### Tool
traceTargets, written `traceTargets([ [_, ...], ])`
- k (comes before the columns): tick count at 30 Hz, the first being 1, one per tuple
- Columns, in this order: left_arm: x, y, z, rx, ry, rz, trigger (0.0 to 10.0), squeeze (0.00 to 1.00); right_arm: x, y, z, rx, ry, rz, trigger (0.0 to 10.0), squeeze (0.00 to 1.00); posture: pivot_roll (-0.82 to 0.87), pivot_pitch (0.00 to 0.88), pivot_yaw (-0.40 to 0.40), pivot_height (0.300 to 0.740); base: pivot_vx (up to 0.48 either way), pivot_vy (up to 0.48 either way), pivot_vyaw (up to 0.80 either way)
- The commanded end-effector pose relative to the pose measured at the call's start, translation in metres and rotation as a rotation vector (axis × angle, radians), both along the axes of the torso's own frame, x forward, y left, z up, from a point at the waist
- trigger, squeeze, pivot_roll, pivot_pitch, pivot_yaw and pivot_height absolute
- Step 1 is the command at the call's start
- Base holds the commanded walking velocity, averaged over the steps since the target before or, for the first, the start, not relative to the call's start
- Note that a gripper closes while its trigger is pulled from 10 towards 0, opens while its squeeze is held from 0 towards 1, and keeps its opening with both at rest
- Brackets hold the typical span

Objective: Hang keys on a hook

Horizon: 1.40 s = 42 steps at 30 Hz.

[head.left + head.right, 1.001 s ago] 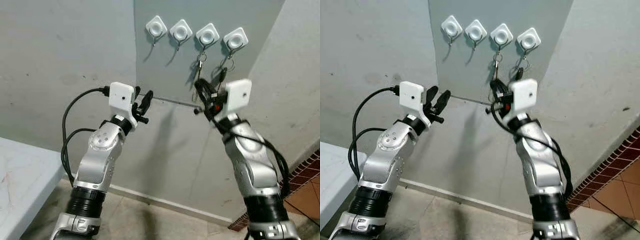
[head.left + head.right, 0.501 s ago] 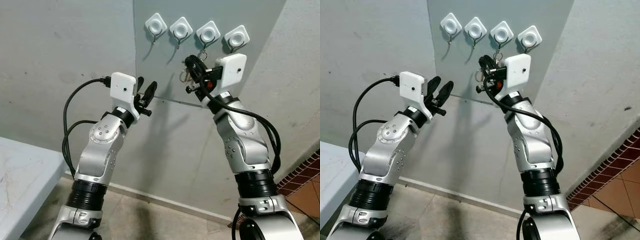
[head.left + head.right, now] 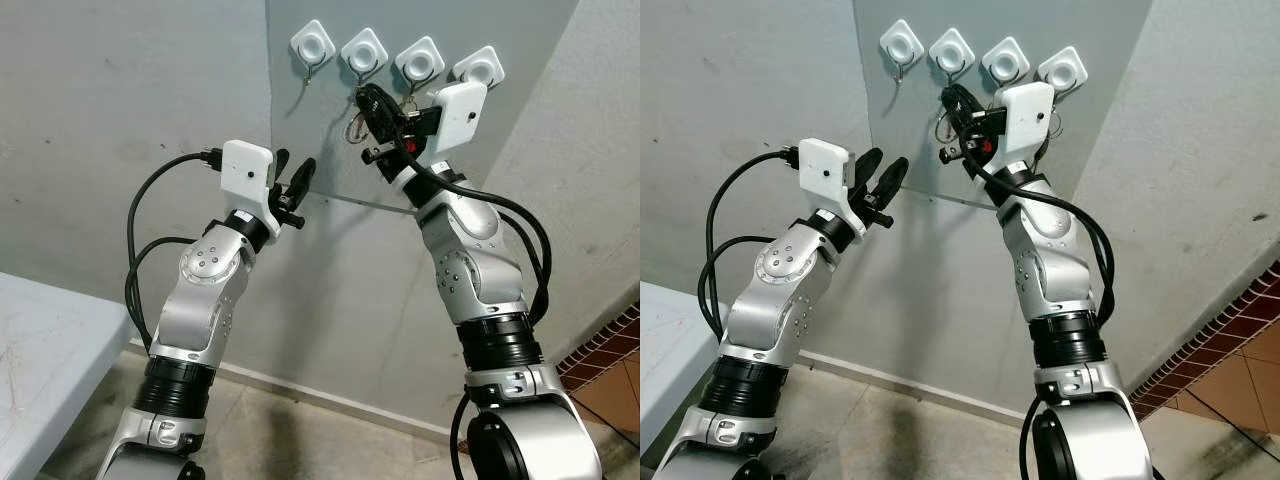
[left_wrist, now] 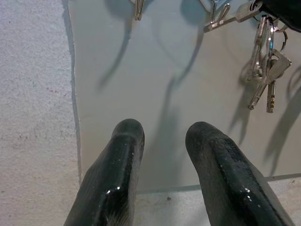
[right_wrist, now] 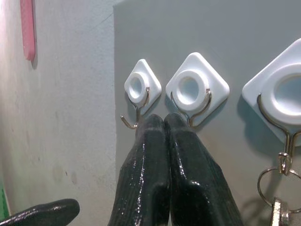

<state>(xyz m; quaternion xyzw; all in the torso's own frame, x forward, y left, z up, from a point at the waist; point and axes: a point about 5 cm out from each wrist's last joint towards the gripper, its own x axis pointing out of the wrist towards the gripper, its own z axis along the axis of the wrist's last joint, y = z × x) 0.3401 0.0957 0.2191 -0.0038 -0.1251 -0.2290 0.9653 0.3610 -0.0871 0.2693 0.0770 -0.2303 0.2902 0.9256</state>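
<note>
right gripper with keys risen leftward (near second hook)

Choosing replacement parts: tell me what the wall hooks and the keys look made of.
Wall hooks: diamond-shaped white bases, smooth and slightly glossy, probably moulded plastic; the curved hook wires are thin and shiny, likely steel. Keys: silver-grey with bright glints, apparently bare metal, as is their ring held by the right gripper.

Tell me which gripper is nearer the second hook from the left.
Right. The right gripper, shut on the keys, sits just under that hook; the left gripper hovers open, lower and further left.
</note>
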Motion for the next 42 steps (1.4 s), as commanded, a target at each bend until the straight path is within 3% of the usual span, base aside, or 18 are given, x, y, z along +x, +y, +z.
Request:
traceTargets([
  [1, 0.001, -0.003, 0.006, -0.002, -0.023, -0.014, 10.0, 0.00, 0.001, -0.003, 0.012, 0.018, -0.040, 0.010, 10.0, 0.00, 0.12, 0.026, -0.051, 0.740, 0.000, 0.000, 0.00],
  [25, 0.000, -0.004, 0.007, -0.009, -0.024, -0.013, 10.0, 0.00, 0.017, 0.007, 0.013, 0.113, 0.033, 0.084, 10.0, 0.00, 0.13, 0.034, -0.057, 0.740, 0.000, 0.000, 0.00],
  [42, -0.001, -0.003, 0.006, -0.020, -0.022, -0.006, 10.0, 0.00, 0.021, 0.005, 0.021, 0.163, -0.006, 0.068, 10.0, 0.00, 0.13, 0.041, -0.062, 0.740, 0.000, 0.000, 0.00],
])
